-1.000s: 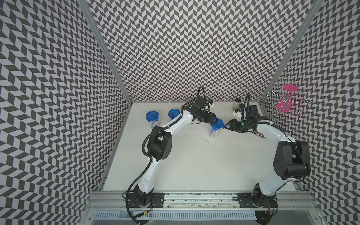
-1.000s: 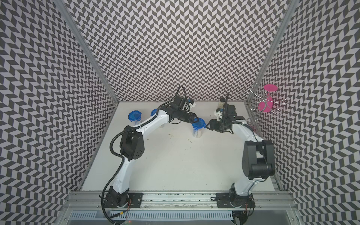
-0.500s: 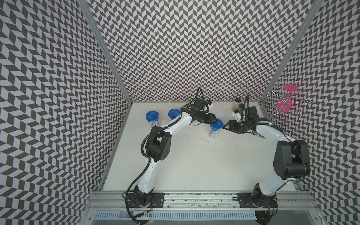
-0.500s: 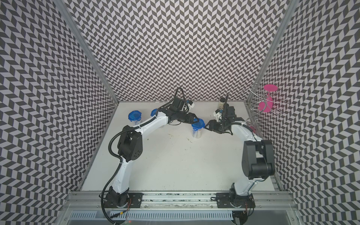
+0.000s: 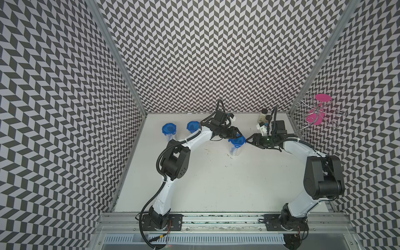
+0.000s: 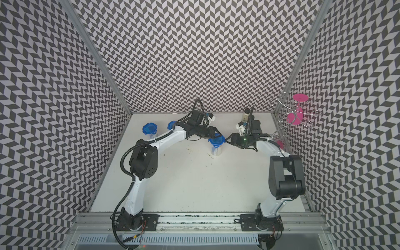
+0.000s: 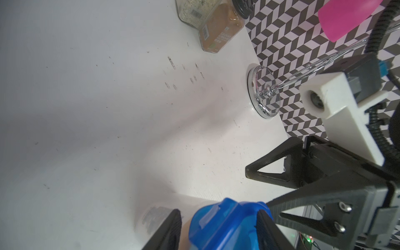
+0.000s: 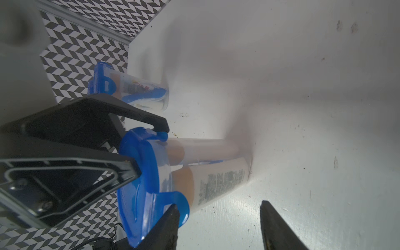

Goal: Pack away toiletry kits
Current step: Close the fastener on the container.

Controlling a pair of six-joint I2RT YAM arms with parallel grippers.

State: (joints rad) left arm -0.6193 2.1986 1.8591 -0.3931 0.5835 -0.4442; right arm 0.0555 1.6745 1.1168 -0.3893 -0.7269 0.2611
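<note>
While cup stands upright on table just below centre in both top views, long axis vertical, lid up, left gripper straddles lid, clamp unclear; right gripper jaws apart beside lid.

The label on the brown spice jar, well beyond the jaws of the left gripper, reads "GROUND". Below that is a second word starting with C, too blurred to finish, and a barcode. The pale spice jar touching it shows a barcode. The white tube just beside the jaws of the right gripper bears fine print, unreadable.
</note>
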